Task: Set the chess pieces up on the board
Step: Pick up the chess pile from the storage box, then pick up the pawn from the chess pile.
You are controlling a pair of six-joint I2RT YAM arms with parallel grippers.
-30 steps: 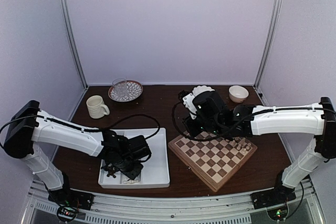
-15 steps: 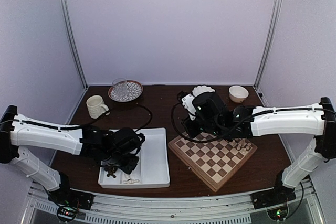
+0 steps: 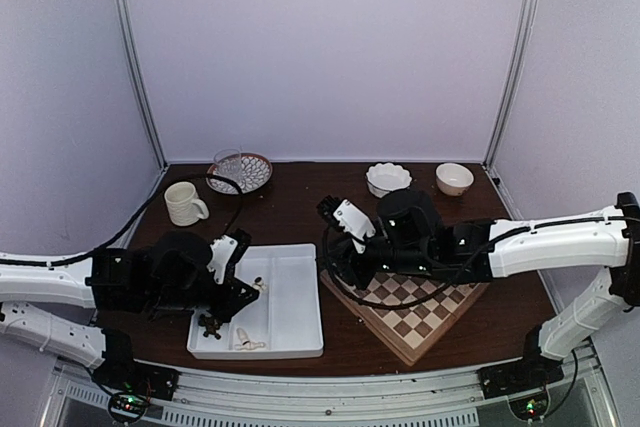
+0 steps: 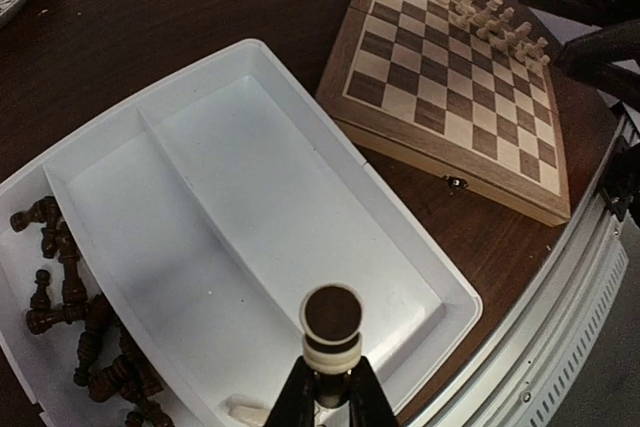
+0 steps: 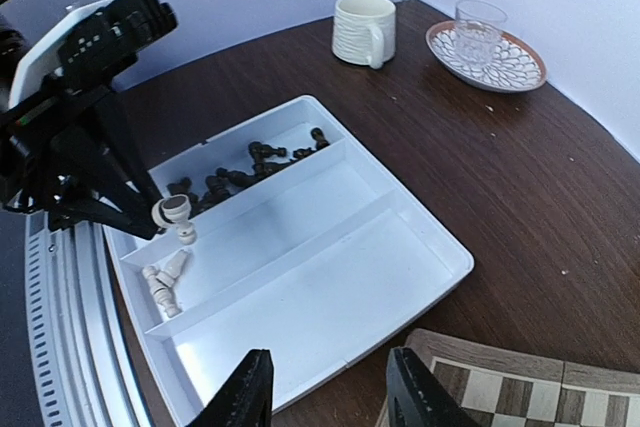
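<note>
My left gripper point(image 4: 330, 374) is shut on a cream chess piece point(image 4: 332, 332), held above the white tray point(image 4: 250, 197) with its dark round base facing the wrist camera. The right wrist view shows the same piece point(image 5: 172, 215) hanging over the tray's middle compartment. Two more cream pieces point(image 5: 165, 277) lie below it, and several dark pieces point(image 5: 230, 172) fill the far compartment. The board point(image 4: 450, 97) lies right of the tray with a row of cream pieces point(image 4: 495, 17) along its far edge. My right gripper point(image 5: 330, 392) is open and empty between the tray and the board's corner point(image 5: 500, 387).
A ribbed cream mug point(image 3: 184, 203) and a patterned plate with a glass on it point(image 3: 239, 172) stand at the back left. Two white bowls point(image 3: 388, 178) point(image 3: 454, 178) sit at the back right. The table's metal front rail point(image 4: 560, 347) runs close to the tray.
My left gripper has shut on a cream piece and lifted it from the tray. My right arm has swung left from the board toward the tray.
</note>
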